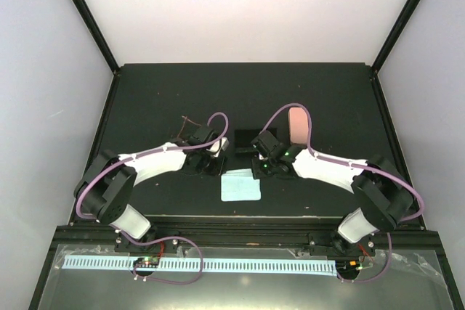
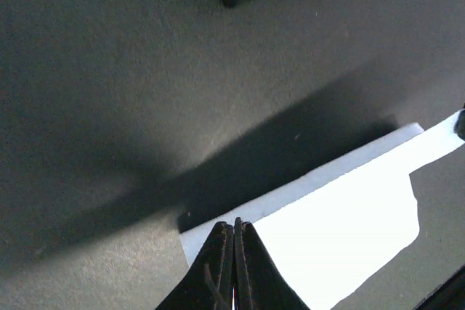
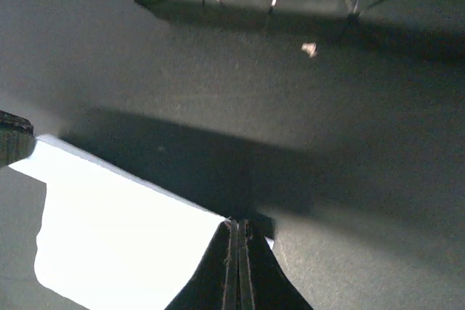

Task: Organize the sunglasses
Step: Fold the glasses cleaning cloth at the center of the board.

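Currently: left gripper (image 2: 234, 224) and right gripper (image 3: 236, 224), each pinched shut on a cloth (image 1: 240, 185) corner; best lifted evenly, kept taut, laid flat clear of the sunglasses (image 1: 190, 124).

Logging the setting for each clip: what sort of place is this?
Likely a lab robot test cell: plain white wall panels, black frame posts, left arm and right arm bolted at a dark table's near edge.

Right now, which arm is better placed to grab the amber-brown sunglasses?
Left, probably. The amber-brown sunglasses lie just beyond the left gripper; the right gripper sits across the pale blue cloth. Both are shut at its corners.
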Robot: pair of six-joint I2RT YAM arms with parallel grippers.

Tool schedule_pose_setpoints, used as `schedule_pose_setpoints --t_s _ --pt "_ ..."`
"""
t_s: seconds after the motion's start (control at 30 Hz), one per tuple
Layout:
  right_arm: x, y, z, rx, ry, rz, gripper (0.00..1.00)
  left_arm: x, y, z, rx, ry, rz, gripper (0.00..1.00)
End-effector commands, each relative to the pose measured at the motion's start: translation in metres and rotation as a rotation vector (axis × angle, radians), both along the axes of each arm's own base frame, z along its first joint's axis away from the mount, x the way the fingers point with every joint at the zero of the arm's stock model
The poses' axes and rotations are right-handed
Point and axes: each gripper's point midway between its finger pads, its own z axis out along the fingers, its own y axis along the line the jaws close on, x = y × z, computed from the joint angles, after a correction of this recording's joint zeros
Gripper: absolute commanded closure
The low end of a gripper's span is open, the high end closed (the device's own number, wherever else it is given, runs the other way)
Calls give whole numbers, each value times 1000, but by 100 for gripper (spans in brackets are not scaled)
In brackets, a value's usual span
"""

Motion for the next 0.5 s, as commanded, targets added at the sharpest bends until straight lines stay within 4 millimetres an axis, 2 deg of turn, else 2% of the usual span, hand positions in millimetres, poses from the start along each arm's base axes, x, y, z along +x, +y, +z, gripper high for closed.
schedule_pose_setpoints --t_s 0.0,0.27,0.47 --pt "-12 4 -1 43 32 50 99 -13 -1 2 -28 12 -38 98" --pt "-24 -2 -6 49 64 50 99 -28 -1 0 -38 31 -53 98" --pt "-26 -11 -6 26 59 32 99 -35 -4 2 -52 41 -67 98"
